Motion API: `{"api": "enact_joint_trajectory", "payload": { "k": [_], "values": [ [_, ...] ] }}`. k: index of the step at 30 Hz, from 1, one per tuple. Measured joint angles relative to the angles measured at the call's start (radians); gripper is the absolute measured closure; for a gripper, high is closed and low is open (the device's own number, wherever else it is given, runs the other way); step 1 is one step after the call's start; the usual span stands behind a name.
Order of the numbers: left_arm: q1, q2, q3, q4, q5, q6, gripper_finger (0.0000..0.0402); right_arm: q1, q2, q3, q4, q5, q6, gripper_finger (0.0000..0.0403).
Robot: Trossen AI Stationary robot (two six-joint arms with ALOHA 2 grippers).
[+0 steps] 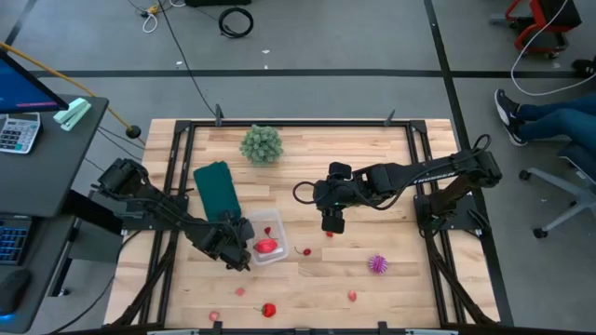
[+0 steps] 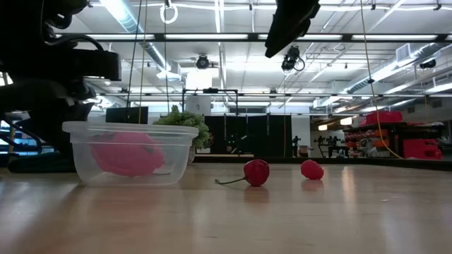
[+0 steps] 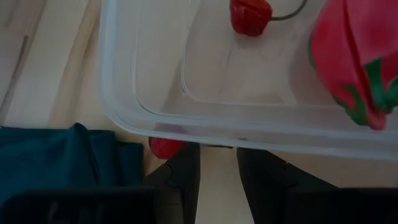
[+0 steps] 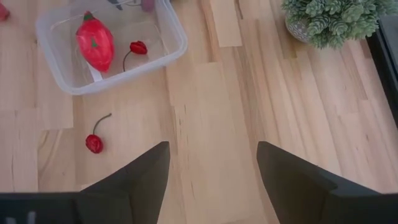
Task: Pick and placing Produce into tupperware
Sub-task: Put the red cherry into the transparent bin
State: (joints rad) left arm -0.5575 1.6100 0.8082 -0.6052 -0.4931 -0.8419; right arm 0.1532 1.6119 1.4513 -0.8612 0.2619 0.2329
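Wood-plank table (image 1: 307, 186) is carrying a clear rounded-corner tupperware (image 1: 266, 236) near its middle, holding a glossy red produce piece (image 1: 267, 247) and a small stemmed one (image 4: 137, 48). Left gripper (image 1: 235, 256) is sitting against the tupperware's wall, fingers (image 3: 180, 177) narrowly parted, pinching nothing. Right gripper (image 1: 332, 223) is hovering mid-table, spread wide, empty. Stemmed cherry (image 1: 304, 250) is lying beside the tupperware; spiky purple piece (image 1: 377, 264) is sitting toward the near edge.
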Motion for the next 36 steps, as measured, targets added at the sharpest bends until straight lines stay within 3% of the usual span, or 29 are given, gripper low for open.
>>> {"api": "enact_joint_trajectory", "payload": {
  "k": [13, 21, 24, 28, 33, 36],
  "values": [
    [0.034, 0.0, 0.0, 0.002, 0.0, 0.0, 0.0301, 0.0, 0.0, 0.0, 0.002, 0.0, 0.001, 0.0152],
    [0.032, 0.0, 0.0, 0.003, 0.035, -0.026, 0.0388, 0.0, 0.0, 0.0, 0.002, 0.0, 0.001, 0.0152],
    [0.032, -0.001, 0.0, -0.004, 0.035, -0.062, 0.0391, 0.0, 0.0, 0.0, 0.002, 0.0, 0.001, 0.0152],
    [0.032, -0.002, 0.056, -0.126, 0.037, -0.109, 0.0396, 0.0, 0.0, 0.0, 0.002, 0.0, 0.001, 0.0152],
    [0.01, -0.002, 0.216, -0.381, 0.032, -0.175, 0.0396, 0.0, 0.0, 0.0, 0.002, 0.0, 0.001, 0.0152],
    [-0.017, -0.002, 0.323, -0.457, -0.023, -0.173, 0.0396, 0.0, 0.0, 0.0, 0.002, 0.0, 0.001, 0.0152]
  ]
}}
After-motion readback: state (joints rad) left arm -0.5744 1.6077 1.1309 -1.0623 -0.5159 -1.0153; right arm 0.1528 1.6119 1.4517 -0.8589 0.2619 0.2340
